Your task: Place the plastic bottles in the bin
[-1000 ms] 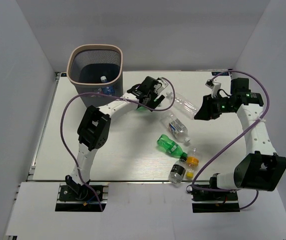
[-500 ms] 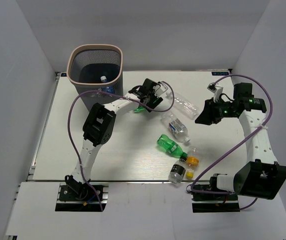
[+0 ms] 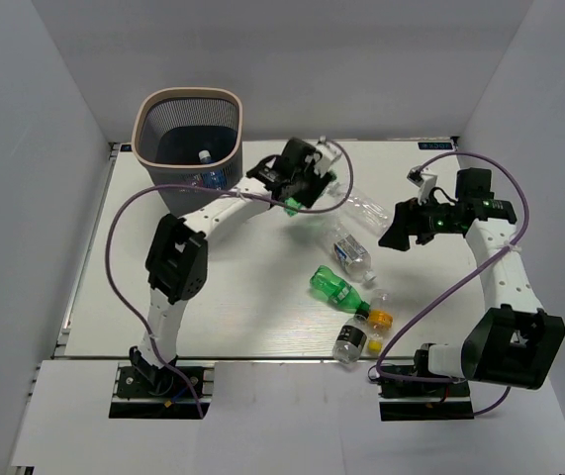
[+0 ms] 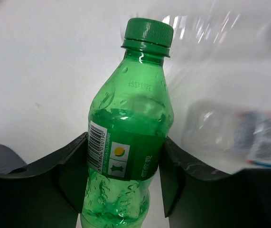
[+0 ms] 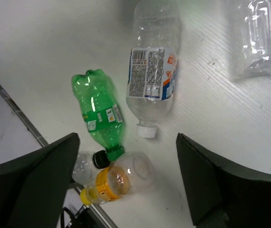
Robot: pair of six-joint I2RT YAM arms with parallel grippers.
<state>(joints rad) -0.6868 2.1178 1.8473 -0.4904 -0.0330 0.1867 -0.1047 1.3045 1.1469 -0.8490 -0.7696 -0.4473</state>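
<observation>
My left gripper (image 3: 296, 188) is shut on a green bottle (image 4: 128, 137) with a green cap, its fingers (image 4: 69, 166) pressing the labelled middle. It hangs just right of the bin (image 3: 189, 93), a dark mesh basket with a pale rim and a bottle (image 3: 206, 155) inside. My right gripper (image 3: 393, 230) stands open and empty above the table. Below it lie a clear labelled bottle (image 5: 152, 80), a green bottle (image 5: 97, 116), an orange-banded bottle (image 5: 118, 180) and a black-capped bottle (image 5: 85, 164). A clear unlabelled bottle (image 3: 366, 208) lies between the two grippers.
The loose bottles cluster right of centre, reaching the table's near edge (image 3: 262, 358). White walls close in the back and both sides. Purple cables (image 3: 124, 247) loop beside each arm.
My left gripper has shut on the green bottle and lifted it slightly toward the back. My right gripper has opened wide and hardly moved.
</observation>
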